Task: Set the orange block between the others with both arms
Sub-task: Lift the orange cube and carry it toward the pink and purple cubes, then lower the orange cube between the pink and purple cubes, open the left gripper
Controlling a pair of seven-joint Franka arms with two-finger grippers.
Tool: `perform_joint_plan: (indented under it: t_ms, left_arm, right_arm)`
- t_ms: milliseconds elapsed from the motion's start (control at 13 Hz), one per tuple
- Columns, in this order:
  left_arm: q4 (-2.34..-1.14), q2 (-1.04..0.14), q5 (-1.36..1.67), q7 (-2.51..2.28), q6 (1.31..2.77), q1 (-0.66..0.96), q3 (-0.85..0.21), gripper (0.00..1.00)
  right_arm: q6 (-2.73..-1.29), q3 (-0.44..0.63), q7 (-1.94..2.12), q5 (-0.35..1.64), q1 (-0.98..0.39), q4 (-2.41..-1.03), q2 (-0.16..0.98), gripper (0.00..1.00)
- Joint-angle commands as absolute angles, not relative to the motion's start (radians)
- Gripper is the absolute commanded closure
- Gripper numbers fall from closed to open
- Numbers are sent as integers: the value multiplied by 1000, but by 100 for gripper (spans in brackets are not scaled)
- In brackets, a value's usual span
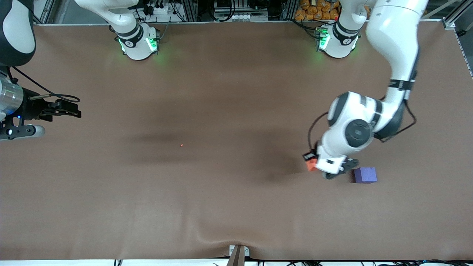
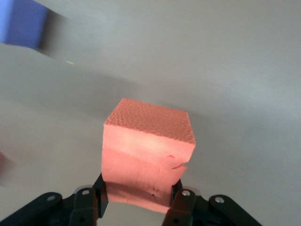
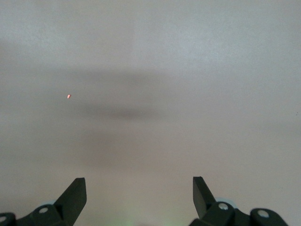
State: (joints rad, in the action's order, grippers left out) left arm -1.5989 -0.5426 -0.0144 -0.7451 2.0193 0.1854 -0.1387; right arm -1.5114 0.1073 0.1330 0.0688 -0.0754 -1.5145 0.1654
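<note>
My left gripper [image 1: 312,163] is shut on the orange block [image 1: 311,166], low over the table. In the left wrist view the orange block [image 2: 148,146] sits squeezed between the two fingers of the left gripper [image 2: 138,190]. The purple-blue cube [image 1: 365,174] rests on the table close by, with the left hand between it and the orange block; it also shows as the purple-blue cube [image 2: 21,23] at a corner of the left wrist view. A pinkish patch [image 2: 3,167] at that view's edge cannot be identified. My right gripper [image 1: 68,109] waits open at the right arm's end, and the right gripper [image 3: 138,188] holds nothing.
A brown cloth [image 1: 207,184] covers the table and is wrinkled at the edge nearest the camera. A tiny orange speck [image 1: 181,145] lies near the middle. The left arm's elbow [image 1: 391,44] hangs over the table's left-arm end.
</note>
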Motion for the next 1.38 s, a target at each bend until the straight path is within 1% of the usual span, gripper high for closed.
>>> perform_joint_plan:
  t_ms: [0, 307, 537, 843, 1073, 1303]
  left_arm:
    - [-1618, -529, -57, -637, 1961, 102, -150, 100]
    - [-1621, -552, -121, -520, 1942, 14, -150, 100]
    - [-1634, -575, -192, -430, 1876, -53, -150, 100]
    - [-1703, -529, -198, -403, 1855, -71, -152, 100]
    - [-1707, -503, -198, -403, 1821, -72, -156, 100]
    - [-1707, -505, -196, -399, 1804, -93, -158, 100]
  right_arm:
    - [-1516, 117, 146, 61, -84, -1531, 146, 0]
    - [-1516, 117, 146, 61, -81, -1531, 147, 0]
    - [-1516, 117, 146, 61, -80, -1531, 147, 0]
    - [-1517, 117, 144, 58, -81, -1528, 146, 0]
    - [-1517, 117, 137, 52, -86, -1526, 146, 0]
    - [-1526, 114, 137, 12, -92, -1525, 146, 0]
